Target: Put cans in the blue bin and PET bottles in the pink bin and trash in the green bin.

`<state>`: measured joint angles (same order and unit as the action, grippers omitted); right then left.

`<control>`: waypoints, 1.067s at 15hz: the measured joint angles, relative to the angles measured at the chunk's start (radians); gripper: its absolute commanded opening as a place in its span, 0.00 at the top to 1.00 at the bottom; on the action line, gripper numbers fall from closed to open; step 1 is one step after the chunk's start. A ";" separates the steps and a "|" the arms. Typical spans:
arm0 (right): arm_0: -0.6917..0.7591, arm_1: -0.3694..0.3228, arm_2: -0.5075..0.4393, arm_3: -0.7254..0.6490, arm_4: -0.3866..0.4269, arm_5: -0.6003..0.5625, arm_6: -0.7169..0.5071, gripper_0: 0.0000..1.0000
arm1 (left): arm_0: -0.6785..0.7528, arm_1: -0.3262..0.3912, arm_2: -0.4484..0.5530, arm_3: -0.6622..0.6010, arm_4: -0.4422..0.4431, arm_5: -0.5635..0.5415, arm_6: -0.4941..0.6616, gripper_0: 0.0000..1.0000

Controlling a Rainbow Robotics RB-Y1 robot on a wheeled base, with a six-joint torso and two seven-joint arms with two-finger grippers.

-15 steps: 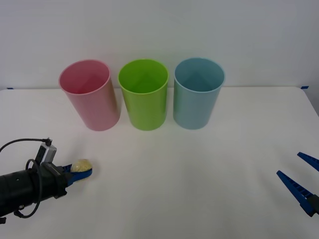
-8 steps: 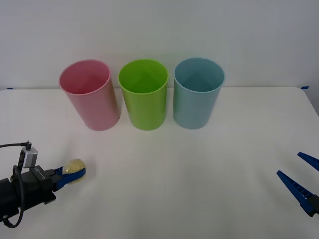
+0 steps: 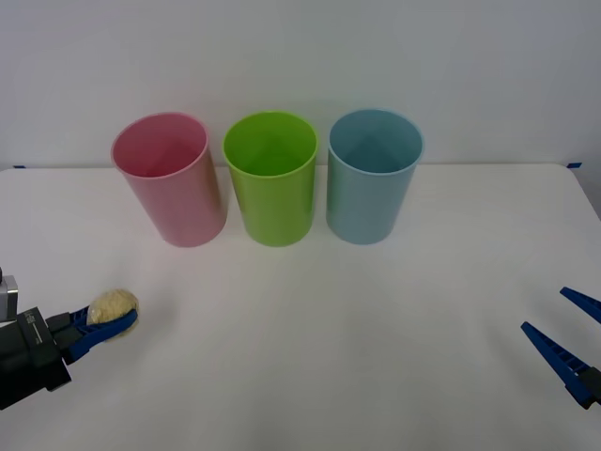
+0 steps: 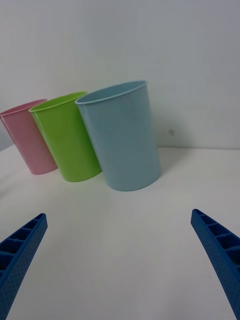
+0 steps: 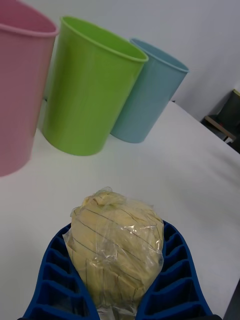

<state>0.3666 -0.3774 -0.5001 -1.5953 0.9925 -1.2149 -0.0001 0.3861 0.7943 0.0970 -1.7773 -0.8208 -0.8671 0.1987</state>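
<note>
So the left tool [image 3: 99,328] is sitting way out at about 8 o'clock over the table [image 3: 376,319], clenched around the trash [image 3: 113,307], a little yellow-beige wad that's looking wrinkly. In the left wrist view you can see the blue ribbed fingers [image 5: 175,270] hugging both sides of the wad [image 5: 117,245], and there's some clear film and thin dark lines showing on its surface. It's lifted off the table.

The three bins are standing upright in a row at 12 o'clock, toward the back of the table: the pink bin [image 3: 174,183] around 11 o'clock, the green bin [image 3: 274,183] dead center, the blue bin [image 3: 371,183] around 1 o'clock. They're sitting just beside each other, pink and green nearly touching at the rims. All three are well apart from the trash.

The right tool [image 3: 571,334] is hanging out at roughly 4 o'clock near the table's edge, fingers spread wide and gripping nothing. From its wrist view the blue bin [image 4: 122,137] is nearest, with the green bin [image 4: 65,137] and the pink bin [image 4: 27,137] lining up behind it.
</note>
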 measured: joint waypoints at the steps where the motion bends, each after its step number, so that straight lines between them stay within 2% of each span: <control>1: 0.000 0.000 0.000 0.000 0.000 0.000 0.000 0.00 | 0.001 -0.036 0.040 -0.027 -0.031 -0.012 0.012 1.00; 5: 0.000 0.000 0.000 0.000 0.000 0.000 0.000 0.00 | -0.038 -0.099 0.124 -0.115 -0.118 0.013 0.116 1.00; 8: 0.000 0.000 0.000 0.000 0.000 0.000 0.000 0.00 | -0.122 -0.101 0.116 -0.171 -0.123 0.129 0.181 1.00; 11: 0.000 0.000 0.000 0.000 0.000 0.000 0.000 0.00 | -0.255 -0.093 0.029 -0.187 -0.145 0.291 0.238 1.00; 14: 0.000 0.000 0.000 0.000 0.000 0.000 0.000 0.00 | -0.394 -0.034 -0.103 -0.180 -0.140 0.443 0.307 1.00; 16: 0.000 0.000 0.000 0.000 0.000 0.000 0.000 0.00 | -0.487 -0.008 -0.164 -0.145 -0.106 0.484 0.323 1.00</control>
<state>0.3666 -0.3774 -0.5001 -1.5953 0.9925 -1.2149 0.0000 -0.1006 0.7863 -0.0672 -1.9227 -0.9268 -0.3827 0.5212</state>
